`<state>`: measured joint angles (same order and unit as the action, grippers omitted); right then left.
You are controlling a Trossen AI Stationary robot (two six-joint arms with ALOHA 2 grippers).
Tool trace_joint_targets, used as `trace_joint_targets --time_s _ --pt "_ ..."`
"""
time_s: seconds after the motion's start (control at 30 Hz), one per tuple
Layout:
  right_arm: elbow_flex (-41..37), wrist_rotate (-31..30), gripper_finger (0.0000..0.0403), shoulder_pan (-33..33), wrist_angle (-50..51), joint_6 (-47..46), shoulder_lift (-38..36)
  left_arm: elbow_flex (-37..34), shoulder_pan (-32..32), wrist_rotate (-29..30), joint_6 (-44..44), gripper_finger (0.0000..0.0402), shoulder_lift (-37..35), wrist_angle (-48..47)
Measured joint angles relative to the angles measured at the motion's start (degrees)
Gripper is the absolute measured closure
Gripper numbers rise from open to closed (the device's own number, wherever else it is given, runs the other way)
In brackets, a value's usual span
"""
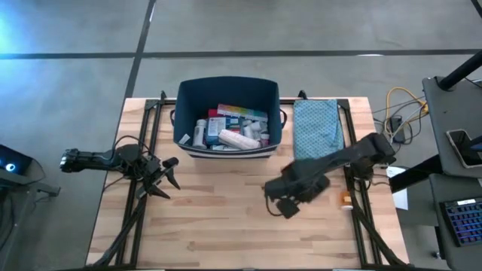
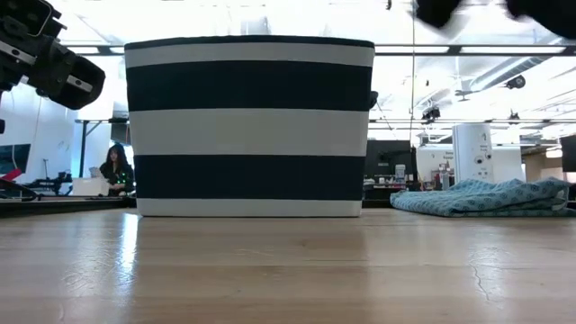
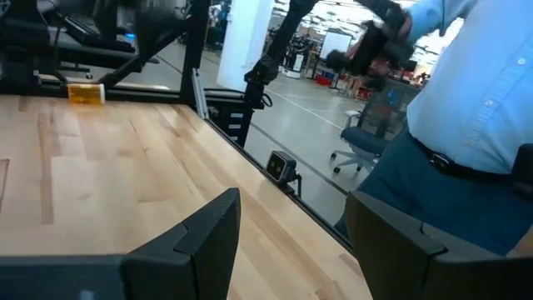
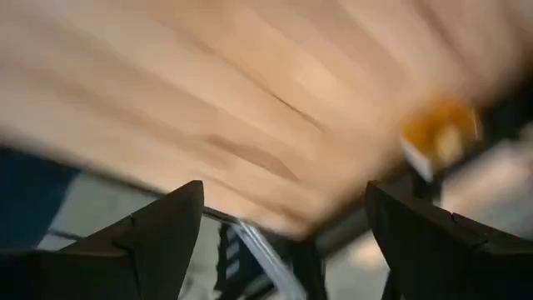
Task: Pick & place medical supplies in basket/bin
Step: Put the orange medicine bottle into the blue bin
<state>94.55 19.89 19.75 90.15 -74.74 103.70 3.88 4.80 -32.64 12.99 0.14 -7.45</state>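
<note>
Bin (image 1: 230, 94) sits at the table's far middle edge, navy with white stripes; in the low view (image 2: 249, 126) it stands upright, filling the centre of the frame. Inside, seen from above: supplies (image 1: 230, 129) piled together, among them a white bottle (image 1: 199, 134), a white tube (image 1: 239, 139) lying flat, a red-blue box (image 1: 218, 114), and a rainbow organizer (image 1: 242, 113) toward the far wall. They touch and overlap; finer sorting cannot be told.

Teal pouch (image 1: 317, 128) lies flat on the table (image 1: 218, 218) just right of the bin, outside it. In the low view the pouch (image 2: 481, 196) rests crumpled on the wood at right.

Right gripper (image 1: 280, 205) hangs over bare table, near the middle, in front of the bin and apart from it. Its wrist view shows two dark fingers (image 4: 162, 229) spread wide with blurred wood and the table's edge between them; nothing held. A small orange thing (image 1: 346, 199) sits at the table's right edge beside that arm; it shows blurred in the right wrist view (image 4: 441, 133).

Left gripper (image 1: 170, 178) is at the table's left side, well apart from the bin. Its fingers (image 3: 200, 237) stand parted, empty, over bare wood.

A person in a light shirt (image 3: 475, 108) stands beyond the table edge in the left wrist view. Another person (image 2: 115, 169) sits far off in the room.
</note>
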Motion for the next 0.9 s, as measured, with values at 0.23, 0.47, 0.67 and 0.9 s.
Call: trace_joint_targets --time_s 0.23,0.47,0.67,0.9 --pt "-22.3 7.7 0.0085 6.3 -0.5 -21.7 0.0 0.0 0.2 0.0 0.0 0.0203 0.0 0.0" --pt "-34.7 8.8 0.0085 9.6 -9.0 -36.9 -3.5 0.0 0.2 0.0 0.0 0.0203 0.0 0.0" --pt "-45.7 7.1 0.0092 11.5 -19.2 -51.3 -11.1 0.0 0.2 0.0 0.0 0.0203 0.0 0.0" --pt "-53.4 5.2 0.0113 11.8 -20.9 -53.3 -17.7 0.0 0.2 0.0 0.0 0.0203 0.0 0.0"
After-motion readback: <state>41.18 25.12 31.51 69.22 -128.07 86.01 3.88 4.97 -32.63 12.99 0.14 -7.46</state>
